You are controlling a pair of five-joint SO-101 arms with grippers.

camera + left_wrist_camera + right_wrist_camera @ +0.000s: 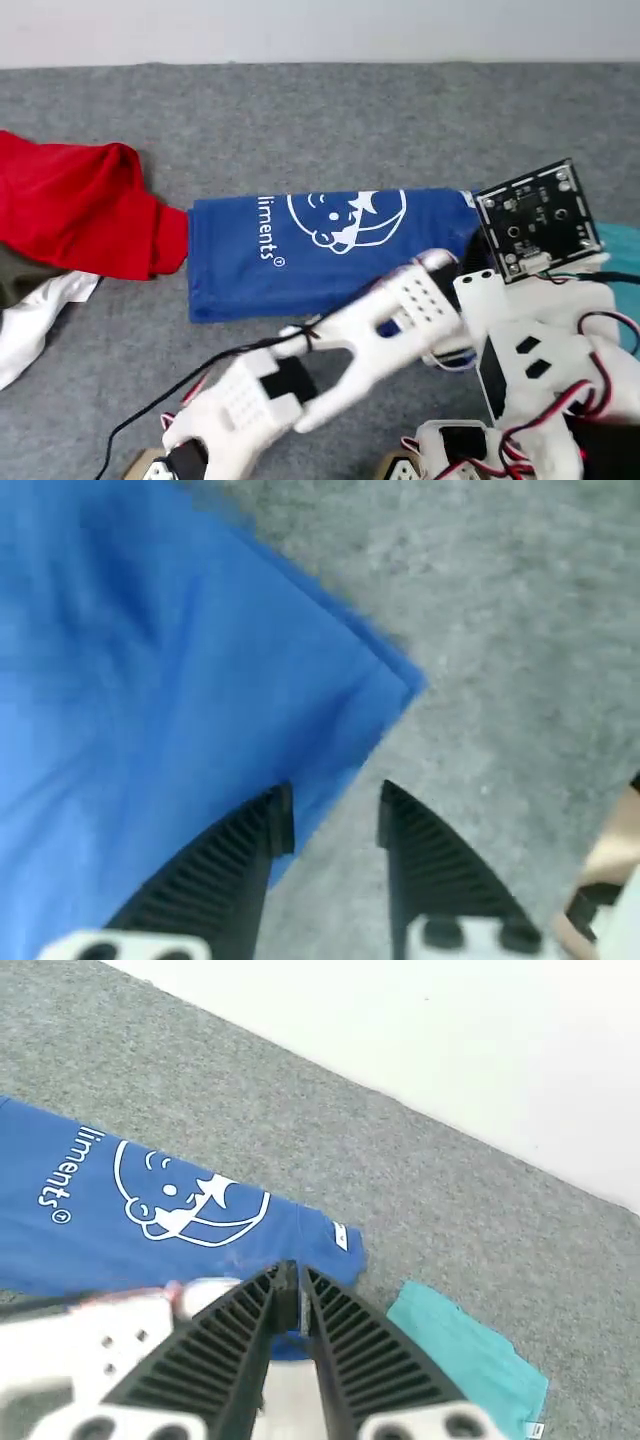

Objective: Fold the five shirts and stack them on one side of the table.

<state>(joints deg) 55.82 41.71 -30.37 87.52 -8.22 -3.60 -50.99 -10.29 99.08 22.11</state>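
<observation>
A blue shirt (310, 250) with a white print lies folded into a rectangle in the middle of the grey table. My left gripper (335, 815) is open and hovers low over the near right corner of the blue shirt (150, 700), one finger (262, 832) above the cloth and the other above the mat. The left arm (400, 310) stretches in from the front left. My right gripper (296, 1282) is shut with nothing in it, held high above the right end of the blue shirt (110, 1210). A teal shirt (465, 1360) lies folded to its right.
A red shirt (85, 205) lies crumpled at the left, with a dark olive shirt (15, 275) and a white shirt (30, 320) beside it near the left edge. The teal shirt (622, 240) peeks out behind the right arm (540, 340). A black cable (170, 395) trails at the front.
</observation>
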